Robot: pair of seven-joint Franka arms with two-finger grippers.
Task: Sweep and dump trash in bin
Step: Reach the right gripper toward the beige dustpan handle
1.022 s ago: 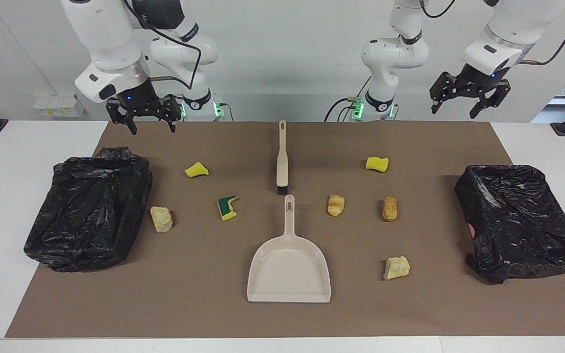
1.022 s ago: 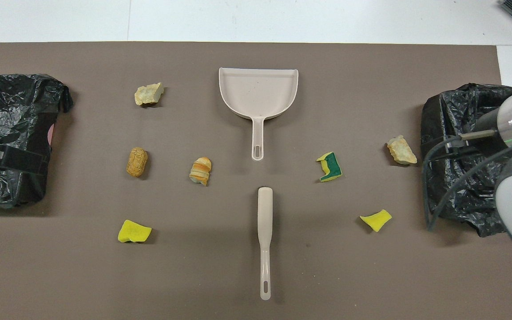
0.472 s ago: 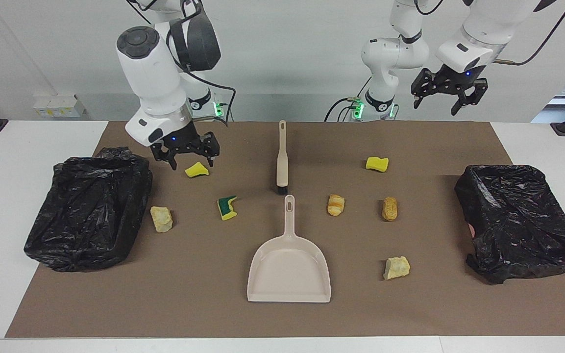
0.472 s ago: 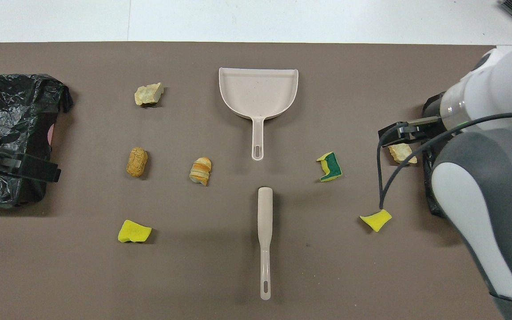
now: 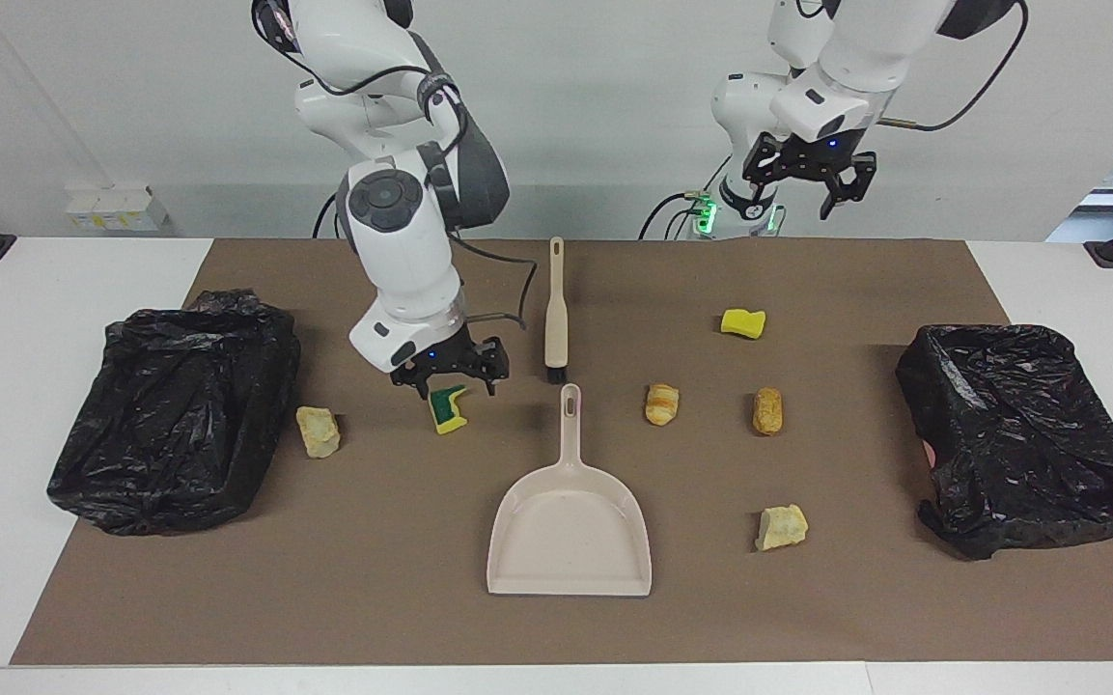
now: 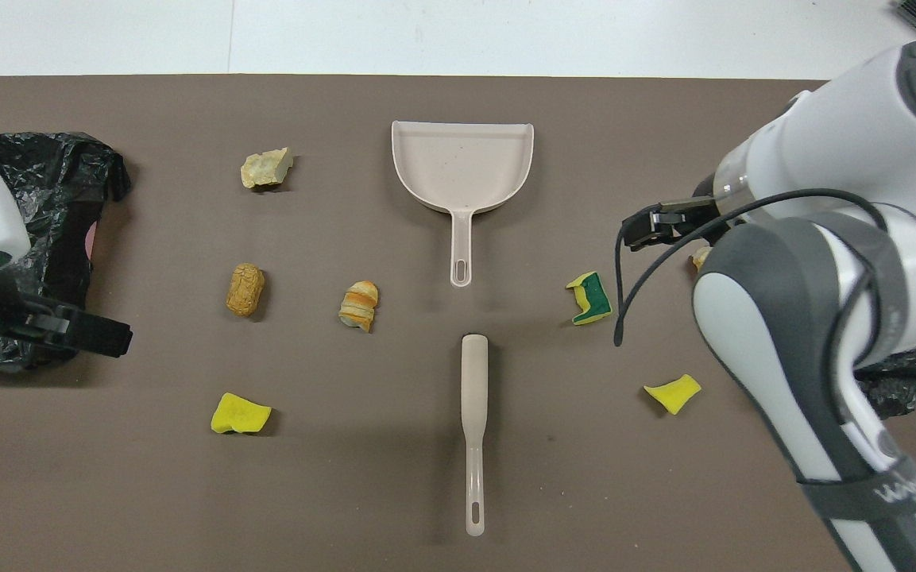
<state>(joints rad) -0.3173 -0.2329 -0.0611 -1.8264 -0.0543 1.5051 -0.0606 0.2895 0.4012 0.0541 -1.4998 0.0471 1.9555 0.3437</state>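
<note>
Right gripper (image 5: 450, 372) hangs left of frame centre in the facing view, low over the green-and-yellow sponge (image 5: 448, 409); fingers spread, nothing between them. Contact with the sponge cannot be judged. Left gripper (image 5: 812, 179) is raised at upper right of the facing view, above the mat's top edge; fingers spread, empty.

Trash lies scattered on the brown mat (image 5: 373, 579). One yellow sponge piece (image 5: 742, 322) sits at upper right of centre in the facing view; the other (image 6: 673, 394) shows only in the overhead view, lower right. Two bread-like chunks (image 5: 662, 403) (image 5: 767, 410) (image 5: 782, 527) and a pale one lie right of centre in the facing view, one pale chunk (image 5: 318, 430) left of centre.

Dustpan (image 5: 570, 536) lies at lower centre, handle pointing up-frame toward the brush (image 5: 556, 314). Black-bagged bins (image 5: 175, 415) (image 5: 1024, 434) sit at the left and right edges of the mat.
</note>
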